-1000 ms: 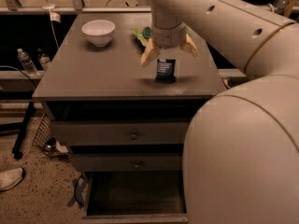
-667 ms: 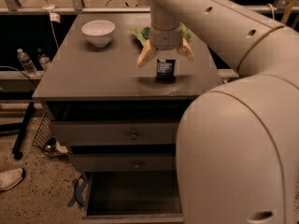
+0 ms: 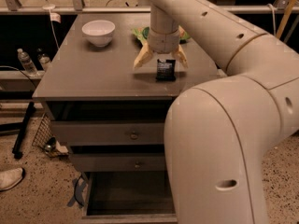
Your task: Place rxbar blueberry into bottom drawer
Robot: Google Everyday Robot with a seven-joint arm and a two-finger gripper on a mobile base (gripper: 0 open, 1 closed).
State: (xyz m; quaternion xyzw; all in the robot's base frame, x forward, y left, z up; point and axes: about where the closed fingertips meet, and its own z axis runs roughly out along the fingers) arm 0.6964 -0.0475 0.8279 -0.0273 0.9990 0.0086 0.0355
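The rxbar blueberry [image 3: 165,69], a small dark bar with pale lettering, stands on the grey cabinet top [image 3: 88,78]. My gripper [image 3: 161,59] hangs right above it, open, with one yellowish finger [image 3: 141,59] on each side of the bar and the bar between them. The bottom drawer [image 3: 128,195] is pulled out below, dark inside and with nothing visible in it. My arm hides its right part.
A white bowl [image 3: 98,32] stands at the back left of the top. A green snack bag [image 3: 145,32] lies behind the gripper. Two upper drawers [image 3: 112,133] with round knobs are shut. Bottles [image 3: 25,60] and a shoe [image 3: 9,178] are at left.
My arm has shifted and fills less of the right side. The gripper stays over the bar with its fingers spread around it.
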